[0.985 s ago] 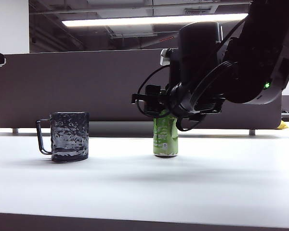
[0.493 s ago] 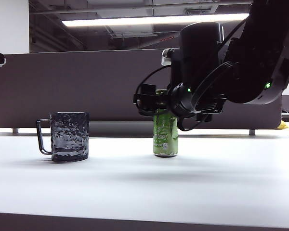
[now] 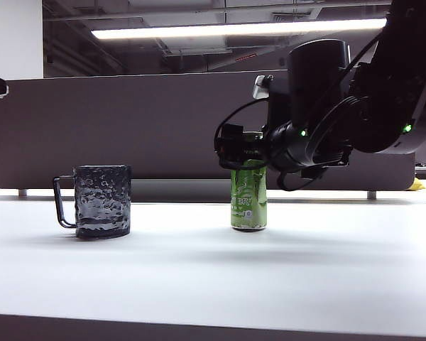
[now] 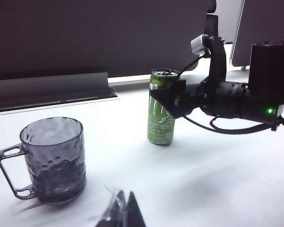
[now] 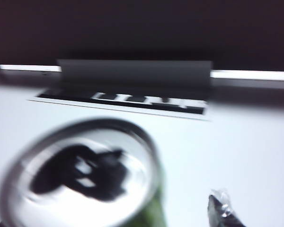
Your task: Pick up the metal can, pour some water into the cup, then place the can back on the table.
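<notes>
1. The metal can (image 3: 248, 201) stands upright on the table (image 3: 213, 284), at 3 o'clock from the cup (image 3: 99, 201), well apart; bare tabletop lies between them.
2. The right gripper (image 3: 236, 149), jaws released, sits at the can's top.
3. The left gripper (image 4: 120, 213) is near the cup; its jaws are shut.
4. A dark divider panel (image 3: 113, 128) walls the table's far edge.

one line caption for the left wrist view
Right gripper open beside the metal can standing on the table, cup nearby.
</notes>
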Tool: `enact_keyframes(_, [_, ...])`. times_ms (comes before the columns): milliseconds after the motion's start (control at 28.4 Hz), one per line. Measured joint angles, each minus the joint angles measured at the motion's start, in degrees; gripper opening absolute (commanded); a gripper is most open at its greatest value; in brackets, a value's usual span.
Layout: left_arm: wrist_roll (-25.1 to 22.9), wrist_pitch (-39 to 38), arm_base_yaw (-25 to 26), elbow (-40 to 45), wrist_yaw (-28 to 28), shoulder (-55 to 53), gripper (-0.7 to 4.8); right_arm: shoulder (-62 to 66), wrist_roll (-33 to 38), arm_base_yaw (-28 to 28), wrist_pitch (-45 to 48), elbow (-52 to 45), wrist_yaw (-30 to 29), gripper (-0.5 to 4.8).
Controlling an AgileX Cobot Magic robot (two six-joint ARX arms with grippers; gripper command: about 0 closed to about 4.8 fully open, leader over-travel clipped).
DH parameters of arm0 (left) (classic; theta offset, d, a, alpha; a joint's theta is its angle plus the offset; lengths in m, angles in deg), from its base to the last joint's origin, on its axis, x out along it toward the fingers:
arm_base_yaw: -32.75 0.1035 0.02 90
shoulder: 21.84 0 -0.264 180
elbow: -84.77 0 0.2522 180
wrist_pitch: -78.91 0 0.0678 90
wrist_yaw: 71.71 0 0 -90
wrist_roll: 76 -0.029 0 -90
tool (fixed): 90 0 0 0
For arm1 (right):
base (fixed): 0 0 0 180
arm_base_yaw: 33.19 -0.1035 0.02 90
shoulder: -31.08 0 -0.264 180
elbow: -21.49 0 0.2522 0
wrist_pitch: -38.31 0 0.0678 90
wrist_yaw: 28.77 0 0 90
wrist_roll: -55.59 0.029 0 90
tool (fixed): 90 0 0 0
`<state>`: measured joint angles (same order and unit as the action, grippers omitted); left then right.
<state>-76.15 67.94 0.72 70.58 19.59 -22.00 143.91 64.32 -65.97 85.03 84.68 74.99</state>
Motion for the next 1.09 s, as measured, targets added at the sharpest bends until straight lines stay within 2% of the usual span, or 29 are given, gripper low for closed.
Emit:
enact_keyframes(70, [0.0, 0.0, 0.0, 0.0, 0.0, 0.0, -0.05, 0.0, 0.0, -0.2, -0.2, 1.2, -1.9, 4.77])
enact_keyframes(352, [0.0, 0.0, 0.0, 0.0, 0.0, 0.0, -0.05, 0.0, 0.0, -0.3, -2.6, 2.5, -1.9, 4.70])
enact_keyframes(493, [0.0, 0.0, 0.0, 0.0, 0.0, 0.0, -0.05, 0.0, 0.0, -0.2, -2.9, 2.5, -1.9, 3.98])
enact_keyframes(563, [0.0, 0.0, 0.0, 0.0, 0.0, 0.0, -0.05, 0.0, -0.1, -0.3, -3.1, 2.5, -1.9, 3.94])
enact_keyframes(668, [0.0, 0.0, 0.0, 0.0, 0.0, 0.0, -0.05, 0.0, 0.0, -0.3, -3.1, 2.5, -1.9, 3.35])
enact_keyframes(774, [0.0, 0.0, 0.0, 0.0, 0.0, 0.0, -0.05, 0.0, 0.0, -0.2, -4.2, 2.5, -2.0, 3.29])
enact_keyframes(880, [0.0, 0.0, 0.0, 0.0, 0.0, 0.0, -0.05, 0.0, 0.0, -0.3, -4.6, 2.6, -2.0, 2.52])
enact_keyframes(1091, [0.0, 0.0, 0.0, 0.0, 0.0, 0.0, -0.05, 0.0, -0.1, -0.2, -4.7, 2.7, -2.0, 2.50])
